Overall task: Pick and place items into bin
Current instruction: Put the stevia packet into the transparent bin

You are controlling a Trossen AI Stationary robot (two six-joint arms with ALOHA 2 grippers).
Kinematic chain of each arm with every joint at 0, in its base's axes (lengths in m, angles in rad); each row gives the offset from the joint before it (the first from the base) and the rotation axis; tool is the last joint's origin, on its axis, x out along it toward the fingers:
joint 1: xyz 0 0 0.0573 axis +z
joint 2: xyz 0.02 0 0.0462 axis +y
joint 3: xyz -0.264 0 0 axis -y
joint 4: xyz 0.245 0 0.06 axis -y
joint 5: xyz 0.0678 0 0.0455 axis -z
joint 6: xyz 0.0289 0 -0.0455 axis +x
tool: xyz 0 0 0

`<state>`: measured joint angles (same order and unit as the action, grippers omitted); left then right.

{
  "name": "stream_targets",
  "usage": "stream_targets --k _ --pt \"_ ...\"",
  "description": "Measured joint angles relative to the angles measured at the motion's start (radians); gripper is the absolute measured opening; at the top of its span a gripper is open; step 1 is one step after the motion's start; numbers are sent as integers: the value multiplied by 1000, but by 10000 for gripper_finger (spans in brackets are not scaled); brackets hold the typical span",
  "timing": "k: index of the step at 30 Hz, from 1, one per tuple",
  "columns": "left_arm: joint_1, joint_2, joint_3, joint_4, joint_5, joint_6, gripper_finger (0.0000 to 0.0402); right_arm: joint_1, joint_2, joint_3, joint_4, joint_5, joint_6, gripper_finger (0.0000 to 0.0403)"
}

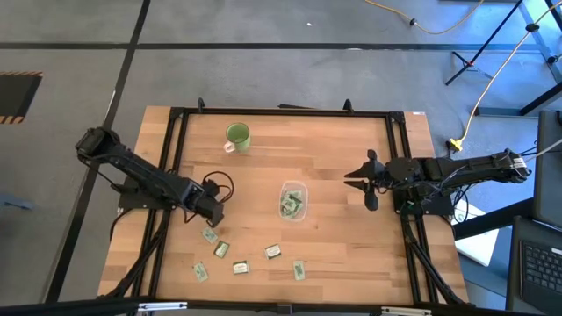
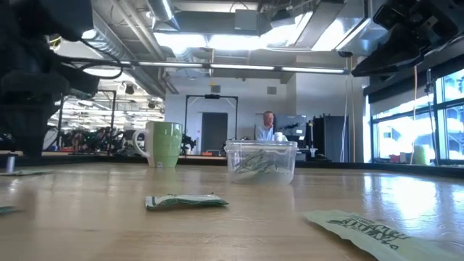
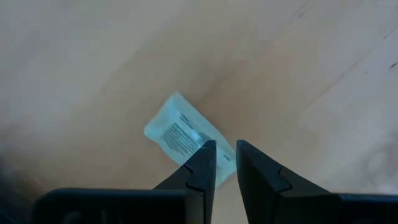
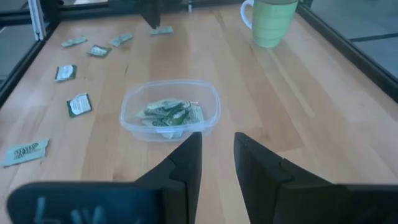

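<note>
directly beneath the left gripper (image 3: 225, 155), fingers slightly apart, lies a packet (image 3: 186, 137), its long axis diagonal to the gap; bin (image 1: 293, 200) sits off to its side, nearer the waiting right gripper (image 1: 369, 180).

The wooden table (image 1: 334, 254) carries a green mug (image 1: 237, 136), a clear tub (image 1: 293, 200) and seven scattered packets (image 1: 273, 252).

bin (image 1: 293, 200) mid-table (packets inside) | mug (image 1: 237, 136) behind-left | loose packets (image 1: 240, 269) seemingly before bin
</note>
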<state>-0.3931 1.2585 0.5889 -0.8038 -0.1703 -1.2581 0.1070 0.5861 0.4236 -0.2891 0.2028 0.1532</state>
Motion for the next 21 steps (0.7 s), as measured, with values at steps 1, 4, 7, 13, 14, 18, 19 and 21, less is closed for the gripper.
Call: stream_targets --k 1,4,7,13,14,18,19,21 --pt "0 1 -4 6 9 -16 56 0 0 0 5 0 0 97" --pt "0 19 -9 8 27 -38 56 0 0 0 10 0 0 97" --pt "0 64 -9 16 38 -30 56 0 0 0 10 0 0 97" --pt "10 169 5 17 69 -21 56 0 0 0 9 0 -1 97" --pt "10 174 7 16 68 -21 56 0 0 0 9 0 -1 97" --pt "9 183 28 1 63 10 56 0 0 0 9 0 -3 97" --pt "9 183 37 0 59 23 56 0 0 0 9 0 -4 97" --pt "9 184 52 3 54 50 55 0 0 0 9 0 -4 97"
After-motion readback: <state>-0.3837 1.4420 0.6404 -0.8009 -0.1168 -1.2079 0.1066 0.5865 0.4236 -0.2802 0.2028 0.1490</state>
